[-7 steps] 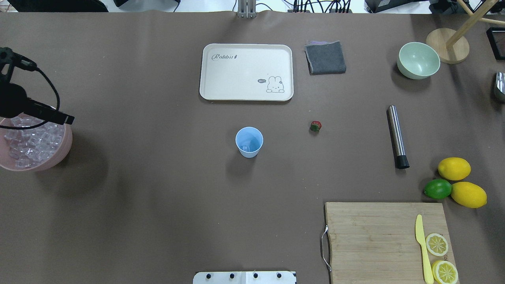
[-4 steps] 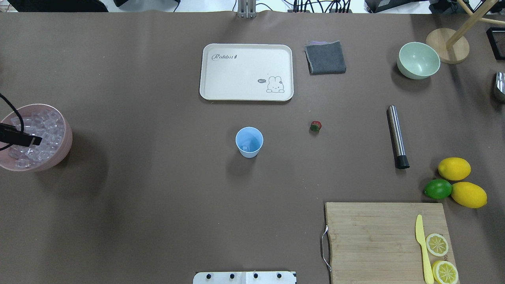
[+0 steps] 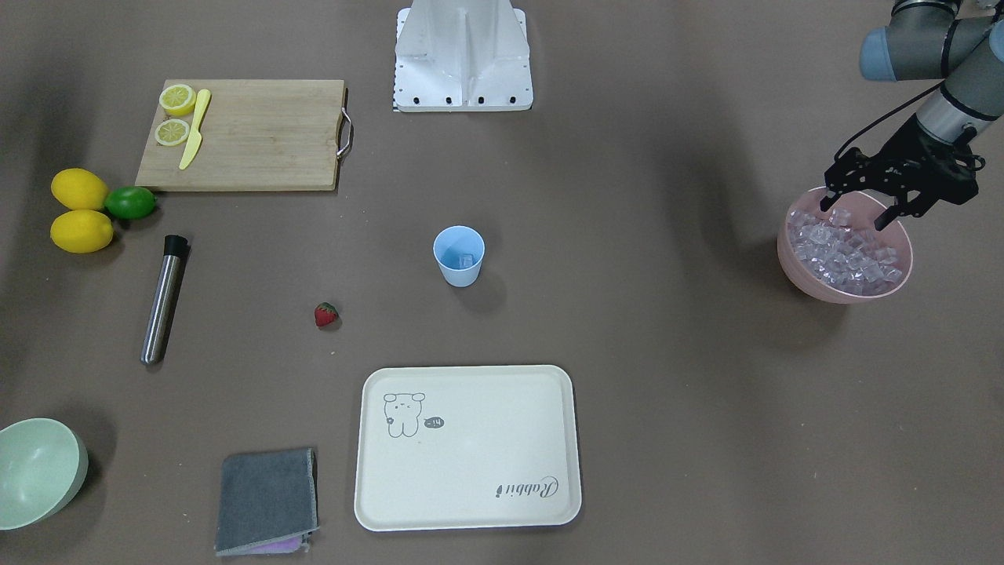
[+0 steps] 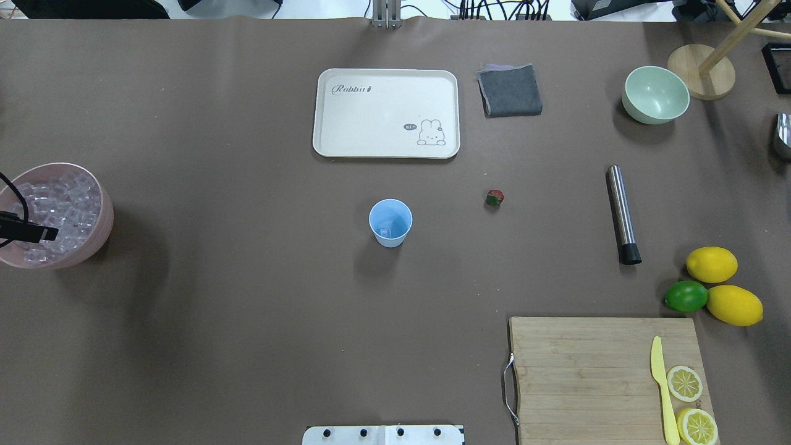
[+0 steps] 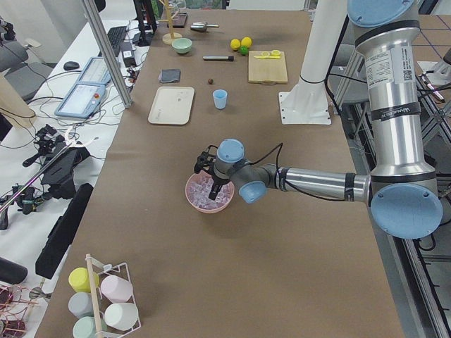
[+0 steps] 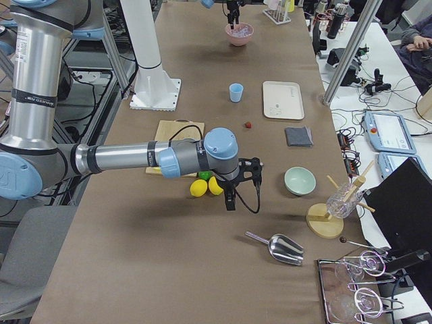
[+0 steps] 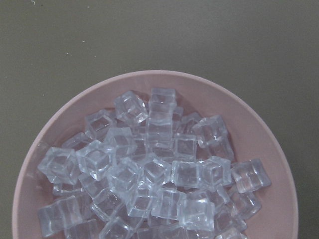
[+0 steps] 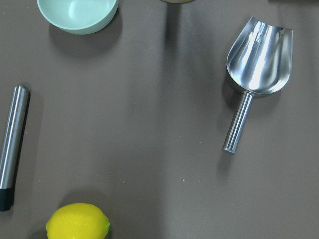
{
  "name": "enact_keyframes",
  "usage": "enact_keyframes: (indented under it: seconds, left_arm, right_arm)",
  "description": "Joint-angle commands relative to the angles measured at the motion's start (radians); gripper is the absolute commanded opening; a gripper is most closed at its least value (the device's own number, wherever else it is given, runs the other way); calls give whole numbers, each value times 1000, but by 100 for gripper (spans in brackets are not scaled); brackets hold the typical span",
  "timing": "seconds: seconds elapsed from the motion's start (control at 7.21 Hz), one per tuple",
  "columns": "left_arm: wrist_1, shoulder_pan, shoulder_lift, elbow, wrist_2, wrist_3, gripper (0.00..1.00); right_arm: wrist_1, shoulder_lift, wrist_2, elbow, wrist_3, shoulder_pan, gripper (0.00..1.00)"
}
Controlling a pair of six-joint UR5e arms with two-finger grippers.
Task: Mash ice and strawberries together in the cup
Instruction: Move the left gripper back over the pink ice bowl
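At the left edge of the counter (image 4: 247, 321) sits a pink bowl (image 4: 104, 238) heaped with ice (image 7: 149, 174). The left fingers (image 3: 894, 210) hang spread wide just over the heap and hold nothing; whether their tips touch the cubes cannot be told. Near the middle the cup (image 4: 390, 222) stands upright with one clear cube on its bottom. Beyond it lies a cream tray (image 4: 386, 113), with a folded grey cloth (image 4: 510, 91) just to its right. The strawberry (image 4: 494, 198) lies on the bare counter, right of the cup and apart from it. Further right a steel muddler (image 4: 620, 210) lies on its side, and a pale green bowl (image 4: 655, 94) sits at the far side. Two lemons (image 4: 711, 264) and a lime (image 4: 685, 296) cluster near the right edge, beside a cutting board (image 4: 581, 371) that carries a yellow knife (image 4: 661, 386) and lemon slices (image 4: 684, 382). The right fingers (image 6: 230, 199) hang over the counter by the lemons, spread wide.
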Motion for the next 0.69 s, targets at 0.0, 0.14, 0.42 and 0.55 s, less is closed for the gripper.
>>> enact_keyframes:
  seconds: [0.0,0.14,0.42,0.55]
  left_arm:
    - [-3,36,-42,9,0,-26,90]
    - [-3,46,-42,25,0,-25,84]
    - [-3,50,-29,27,39,-25,76]
    - [-3,53,-29,27,50,-26,75]
  right_arm:
    - [0,0,-1,-1,0,-2,100]
    - [0,0,-1,-1,2,-2,100]
    - [0,1,-3,-4,2,-7,100]
    - [0,2,-3,-4,2,-7,100]
